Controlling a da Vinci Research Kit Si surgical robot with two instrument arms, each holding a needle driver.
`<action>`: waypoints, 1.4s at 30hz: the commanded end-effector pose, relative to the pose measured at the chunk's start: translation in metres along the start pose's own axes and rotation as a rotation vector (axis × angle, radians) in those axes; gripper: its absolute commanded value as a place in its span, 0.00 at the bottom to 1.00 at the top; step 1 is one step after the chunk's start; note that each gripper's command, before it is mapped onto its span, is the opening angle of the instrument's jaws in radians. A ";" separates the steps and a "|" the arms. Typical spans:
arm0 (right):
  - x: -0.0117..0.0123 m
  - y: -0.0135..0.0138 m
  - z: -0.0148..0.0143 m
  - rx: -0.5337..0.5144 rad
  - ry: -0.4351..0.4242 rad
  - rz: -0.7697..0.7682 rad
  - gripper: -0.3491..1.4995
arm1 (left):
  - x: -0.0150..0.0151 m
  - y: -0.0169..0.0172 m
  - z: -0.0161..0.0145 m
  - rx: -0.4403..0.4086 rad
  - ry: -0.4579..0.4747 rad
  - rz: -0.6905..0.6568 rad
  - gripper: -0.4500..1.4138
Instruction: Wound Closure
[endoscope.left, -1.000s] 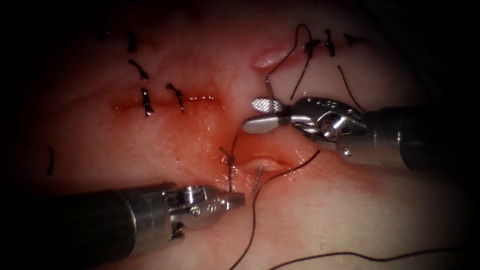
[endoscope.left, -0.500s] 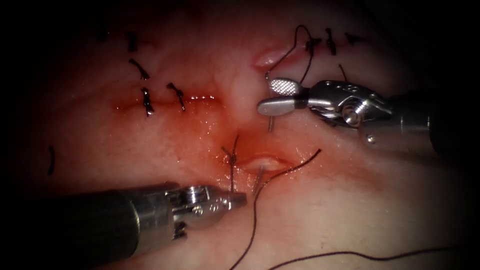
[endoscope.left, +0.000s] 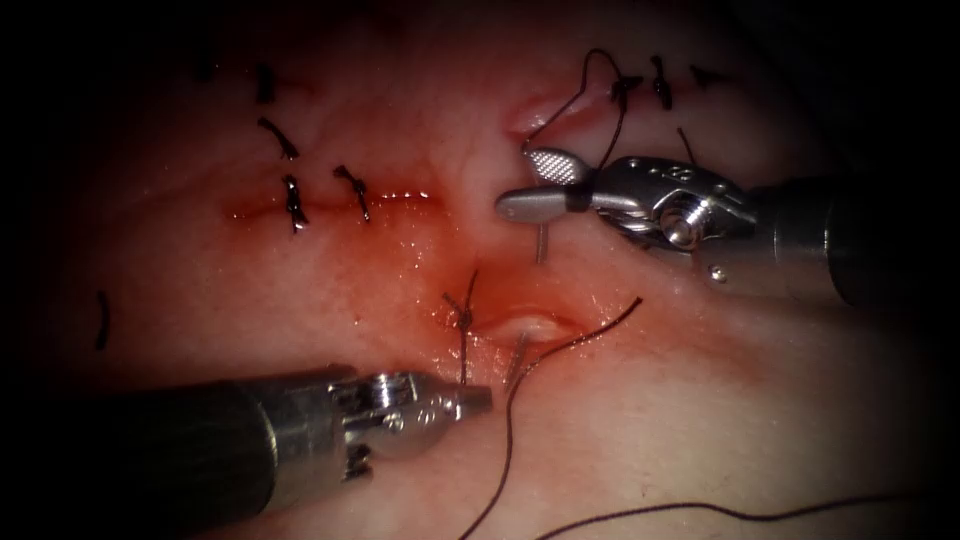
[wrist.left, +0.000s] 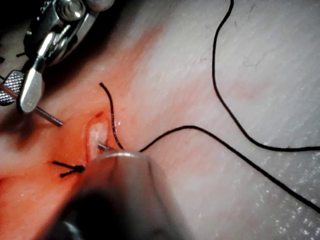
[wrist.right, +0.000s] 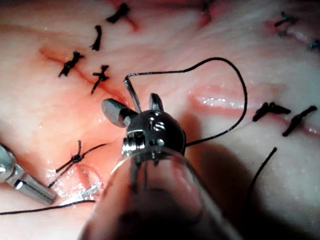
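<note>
Needle is seen standing steeply between the spread jaws of the right tool. The jaws are parted around it and are not closed on it, so nothing is gripped by this tool. In the right wrist view the needle's shaft is seen passing between the two separated jaws. The lower end of the needle meets the tissue just beyond the cut, towards the cut's right end. How far it is sunk in cannot be told. A short metal sliver shows at the near lip of the cut; whether it is the needle's tip cannot be told.

From the needle's upper end the thread is carried up in a loop. More of it is laid across the pale tissue on the near side.

The jaws of the left tool are closed on the thread tail that hangs from a knot at the cut's left end. Red fluid is spread around the cut, and finished stitches are set well apart to the left.
</note>
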 end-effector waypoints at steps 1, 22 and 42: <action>0.0003 -0.0005 0.0014 -0.005 0.000 -0.012 0.85 | 0.0004 -0.0002 0.0006 0.000 0.001 0.001 0.21; -0.0021 0.0007 0.0022 0.215 -0.040 0.685 0.00 | -0.0005 -0.0006 -0.0011 -0.013 0.006 0.007 0.21; -0.0063 -0.0045 -0.0015 0.441 -0.042 0.785 0.61 | -0.0014 -0.0014 -0.0019 0.014 0.094 0.057 0.18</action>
